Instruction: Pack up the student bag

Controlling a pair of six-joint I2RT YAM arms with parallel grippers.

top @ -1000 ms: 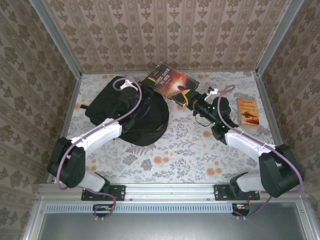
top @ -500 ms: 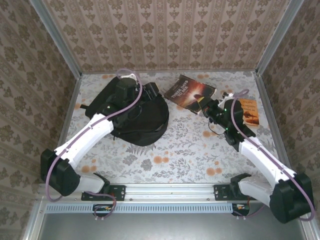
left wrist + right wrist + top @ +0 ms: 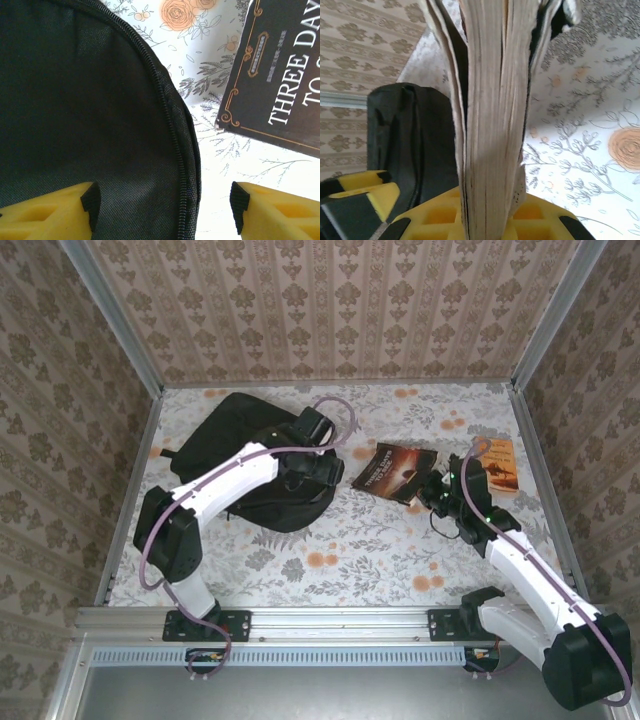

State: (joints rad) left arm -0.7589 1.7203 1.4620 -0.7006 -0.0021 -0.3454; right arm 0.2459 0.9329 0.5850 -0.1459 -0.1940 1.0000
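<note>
Floral-print table (image 3: 380,540), wallpapered walls round it. The student bag (image 3: 235,455) lies flat at the far-left of the table, under my L arm. Its zipped rim runs btwn the fingers of my left gripper (image 3: 162,205), which stand wide apart w/ nothing held: one over black fabric, the other over bare table. Just ahead-right of that gripper is the corner of a dark book (image 3: 280,75). My right gripper (image 3: 432,492) is clamped on that book's edge, pages pinched in its jaws, bag beyond. An orange book (image 3: 497,462) lies just R of it, apart.
</note>
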